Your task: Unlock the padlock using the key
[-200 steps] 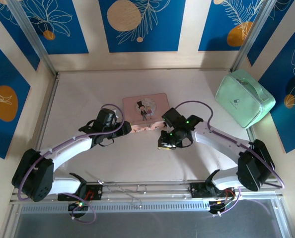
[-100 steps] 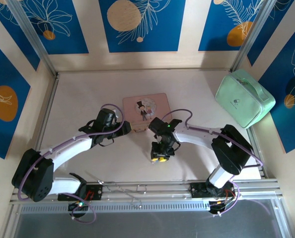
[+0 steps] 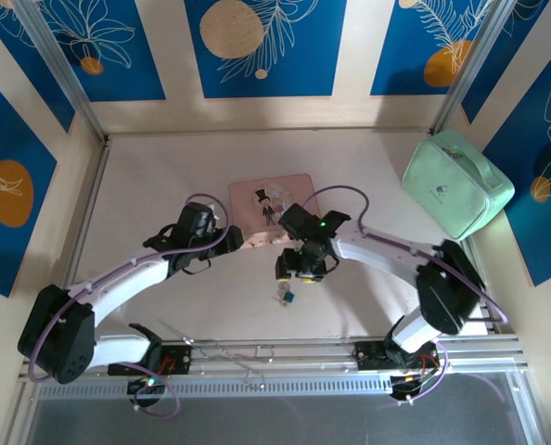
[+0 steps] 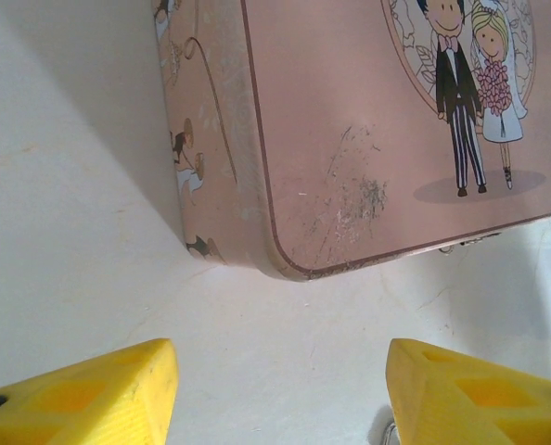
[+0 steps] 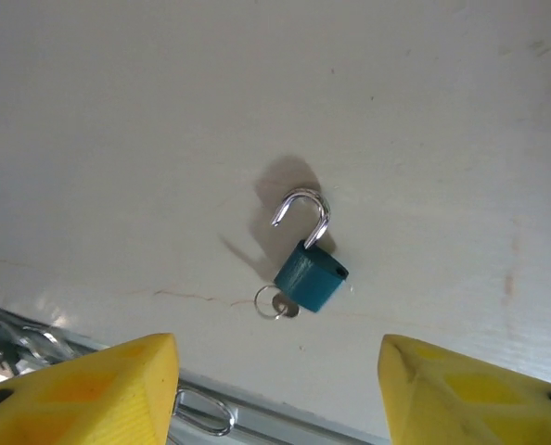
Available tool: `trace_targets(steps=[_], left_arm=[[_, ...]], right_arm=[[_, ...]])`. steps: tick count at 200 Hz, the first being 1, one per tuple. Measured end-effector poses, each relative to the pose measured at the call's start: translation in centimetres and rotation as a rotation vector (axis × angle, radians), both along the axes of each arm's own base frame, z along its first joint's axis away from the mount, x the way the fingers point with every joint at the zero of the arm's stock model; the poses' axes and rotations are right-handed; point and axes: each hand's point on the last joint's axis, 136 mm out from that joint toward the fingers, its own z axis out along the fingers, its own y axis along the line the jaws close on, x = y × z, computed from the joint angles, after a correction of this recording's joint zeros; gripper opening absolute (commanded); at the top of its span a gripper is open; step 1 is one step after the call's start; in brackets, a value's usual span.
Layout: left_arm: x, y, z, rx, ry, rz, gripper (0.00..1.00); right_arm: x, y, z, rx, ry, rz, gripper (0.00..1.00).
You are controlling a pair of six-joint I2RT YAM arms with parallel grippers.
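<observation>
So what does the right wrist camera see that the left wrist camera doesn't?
Right wrist camera: the blue padlock lying on the table, its shackle swung open, with the key at its base. Left wrist camera: a corner of the pink box, with a cartoon bride and groom on its lid. Shared: each looks down between its own open yellow fingers, the right gripper and the left gripper, onto the pale table.

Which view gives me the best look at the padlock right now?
Right wrist: the padlock shows close up, shackle swung open, key at its base. Top external shows the padlock as a tiny speck; left wrist faces the box.
</observation>
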Motion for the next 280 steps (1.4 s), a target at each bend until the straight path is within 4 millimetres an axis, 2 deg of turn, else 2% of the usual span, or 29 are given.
trace_targets(steps=[18,27,38,46,50,60,75,79,83,92,100,115,124,136,149,164,177,190,213,228,247,261,280], left_arm=[[0.4,0.3,1.4,0.023,-0.024,-0.002,0.67],[0.8,0.6,2.8,0.032,-0.053,0.001,0.71],[1.5,0.9,5.5,0.045,-0.119,0.002,0.76],[2.0,1.3,7.8,0.057,-0.179,0.013,0.80],[2.3,1.5,9.1,0.068,-0.218,0.017,0.81],[2.9,2.6,12.5,0.089,-0.312,0.057,0.84],[3.5,5.1,17.2,0.154,-0.470,0.146,0.92],[3.5,6.0,18.3,0.175,-0.516,0.176,0.93],[3.5,6.7,19.0,0.204,-0.552,0.190,0.94],[3.5,8.3,20.4,0.268,-0.639,0.237,1.00],[3.5,9.6,20.5,0.338,-0.691,0.267,0.99],[3.9,11.8,19.2,0.486,-0.736,0.325,0.99],[4.5,13.2,17.0,0.584,-0.714,0.345,0.99],[5.4,15.2,13.6,0.709,-0.647,0.366,0.99],[6.0,17.4,9.1,0.827,-0.542,0.371,0.99],[6.1,19.7,4.5,0.928,-0.436,0.372,0.99],[5.9,21.2,1.6,0.978,-0.380,0.379,0.99],[6.0,22.0,-0.3,1.003,-0.354,0.380,0.99],[6.6,22.0,-2.3,0.987,-0.377,0.364,0.99],[7.3,21.2,-2.7,0.944,-0.421,0.336,0.99],[8.3,20.3,-1.9,0.878,-0.517,0.325,0.99],[8.9,19.9,-1.6,0.846,-0.591,0.335,0.99],[9.0,19.5,-2.7,0.828,-0.596,0.298,0.99]], right_arm=[[1.1,-1.2,4.3,0.032,-0.163,-0.024,0.68],[1.6,-2.0,6.6,0.055,-0.252,-0.039,0.70],[2.2,-3.1,9.4,0.085,-0.369,-0.069,0.72],[2.4,-4.1,11.3,0.104,-0.450,-0.083,0.86],[2.5,-4.5,12.3,0.120,-0.493,-0.092,0.99],[2.9,-5.5,13.9,0.144,-0.596,-0.096,0.99],[3.5,-7.4,14.5,0.127,-0.707,-0.121,1.00],[3.8,-8.2,14.4,0.114,-0.732,-0.143,0.96],[4.1,-9.0,14.0,0.087,-0.754,-0.169,0.94],[5.0,-10.9,12.7,0.027,-0.798,-0.237,0.97],[5.6,-12.7,11.0,-0.042,-0.823,-0.279,0.96],[6.2,-15.6,6.9,-0.168,-0.859,-0.298,0.96],[6.4,-17.4,4.6,-0.247,-0.864,-0.307,0.96],[6.7,-19.5,2.8,-0.323,-0.868,-0.341,0.96],[7.5,-21.4,2.1,-0.380,-0.880,-0.402,1.00],[8.4,-23.4,2.2,-0.433,-0.880,-0.480,0.99],[9.3,-24.7,2.6,-0.468,-0.893,-0.529,0.99],[10.3,-25.4,3.1,-0.502,-0.927,-0.535,0.99],[12.2,-26.2,3.4,-0.526,-1.005,-0.538,0.99],[12.7,-27.8,2.0,-0.542,-0.998,-0.567,0.99],[12.8,-29.5,-0.4,-0.565,-0.943,-0.575,0.99],[13.9,-29.2,-0.9,-0.533,-0.955,-0.547,0.99],[16.1,-27.8,-0.7,-0.446,-1.023,-0.490,0.99]])
